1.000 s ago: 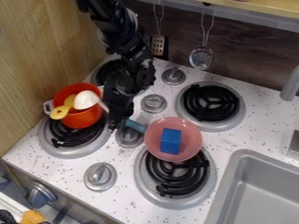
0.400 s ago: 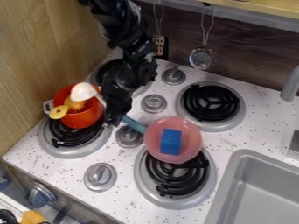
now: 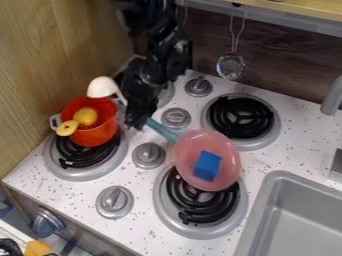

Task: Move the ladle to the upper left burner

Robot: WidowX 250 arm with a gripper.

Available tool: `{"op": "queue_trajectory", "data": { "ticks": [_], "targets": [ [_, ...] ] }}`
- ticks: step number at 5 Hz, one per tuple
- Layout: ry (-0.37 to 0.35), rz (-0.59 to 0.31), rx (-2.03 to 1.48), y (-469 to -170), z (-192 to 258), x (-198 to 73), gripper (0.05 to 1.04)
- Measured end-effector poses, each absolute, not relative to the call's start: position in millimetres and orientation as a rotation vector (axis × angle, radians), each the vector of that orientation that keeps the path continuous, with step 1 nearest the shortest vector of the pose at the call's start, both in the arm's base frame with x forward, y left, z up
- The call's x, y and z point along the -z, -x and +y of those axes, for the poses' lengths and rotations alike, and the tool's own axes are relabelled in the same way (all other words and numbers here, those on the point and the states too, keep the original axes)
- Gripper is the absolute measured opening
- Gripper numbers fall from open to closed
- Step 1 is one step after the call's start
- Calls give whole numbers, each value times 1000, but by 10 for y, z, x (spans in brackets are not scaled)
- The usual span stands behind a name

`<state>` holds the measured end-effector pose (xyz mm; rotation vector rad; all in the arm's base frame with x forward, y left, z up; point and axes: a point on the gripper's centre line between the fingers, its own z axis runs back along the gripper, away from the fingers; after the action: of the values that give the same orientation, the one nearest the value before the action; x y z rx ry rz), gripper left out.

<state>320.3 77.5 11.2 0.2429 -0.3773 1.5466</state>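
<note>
1. The sink (image 3: 297, 220) lay lower right.
2. The pink plate lay over the lower right burner (image 3: 192, 214), the ladle's teal handle reaching toward it.
3. The red pot (image 3: 97, 136) sat on the lower left burner (image 3: 90, 159).
4. The gripper was closed on the ladle (image 3: 102, 87), its white bowl near the pot's far rim.
5. The blue block (image 3: 207, 166) lay on the plate.

A speckled stovetop (image 3: 143, 200) is carrying grey knobs (image 3: 148, 155) and coil burners (image 3: 241, 117); a red pot (image 3: 97, 135) is sitting lower left, a pink plate (image 3: 224, 145) overlapping the lower right burner (image 3: 190, 207).
</note>
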Motion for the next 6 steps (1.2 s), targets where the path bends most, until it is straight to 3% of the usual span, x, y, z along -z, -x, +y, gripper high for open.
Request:
{"op": "queue_trajectory", "data": {
  "ticks": [1, 3, 4, 6],
  "targets": [
    [-214, -422, -1470, -3346, 708, -174, 229],
    [-219, -534, -1346, -3396, 998, -116, 229],
    [-228, -510, -1124, -3454, 936, -115, 229],
    [-153, -551, -947, -3740, 933, -168, 229]
  ]
}}
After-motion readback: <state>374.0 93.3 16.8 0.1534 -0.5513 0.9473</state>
